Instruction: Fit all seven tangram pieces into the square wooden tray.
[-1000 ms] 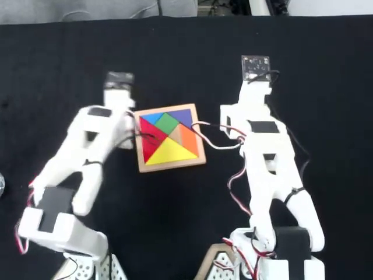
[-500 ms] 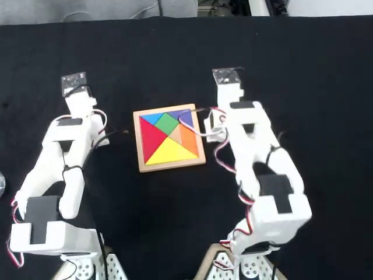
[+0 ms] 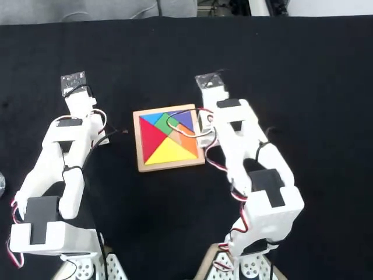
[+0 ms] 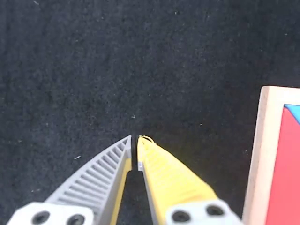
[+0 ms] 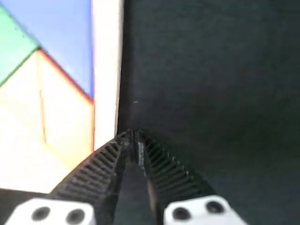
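Tray [image 3: 137,146] looks full. Right gripper [image 5: 133,136] sits just beside its edge, left gripper [image 4: 135,140] farther off; both are pressed together, empty.

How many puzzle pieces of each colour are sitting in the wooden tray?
red piece: 1
yellow piece: 1
orange piece: 1
green piece: 1
light blue piece: 1
purple-blue piece: 1
tan piece: 1
Total: 7
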Tool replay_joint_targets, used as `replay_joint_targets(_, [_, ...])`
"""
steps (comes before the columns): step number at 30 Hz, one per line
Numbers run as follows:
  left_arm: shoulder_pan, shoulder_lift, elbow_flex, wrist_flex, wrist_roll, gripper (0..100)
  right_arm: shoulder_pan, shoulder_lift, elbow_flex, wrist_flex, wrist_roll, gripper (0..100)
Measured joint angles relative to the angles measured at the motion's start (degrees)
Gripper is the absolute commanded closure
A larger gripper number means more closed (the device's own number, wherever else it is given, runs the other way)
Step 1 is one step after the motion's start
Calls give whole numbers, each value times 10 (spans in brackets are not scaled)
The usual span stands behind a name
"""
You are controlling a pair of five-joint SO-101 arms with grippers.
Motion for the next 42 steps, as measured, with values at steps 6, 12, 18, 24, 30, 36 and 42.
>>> replay_joint_targets(6, [-2, 0, 0, 0, 0, 970, -4, 0, -1, 5, -1, 988])
replay_joint_targets(12, [-4, 0, 0, 0, 0, 970, -25, -28, 28, 3, -16, 988])
replay_joint_targets(18, [-5, 0, 4, 0, 0, 970, -38, -117, 74, -18, -23, 988])
replay_joint_targets(24, [-5, 0, 4, 0, 0, 970, 91, -167, 83, -42, -28, 987])
replay_joint_targets(30, [14, 0, 4, 0, 0, 970, 94, -163, 98, -84, -28, 987])
replay_joint_targets(36, [104, 0, 4, 86, 0, 970, 95, -154, 98, -96, -28, 987])
replay_joint_targets(42, [126, 0, 3, 96, 0, 970, 95, -154, 98, -96, -28, 987])
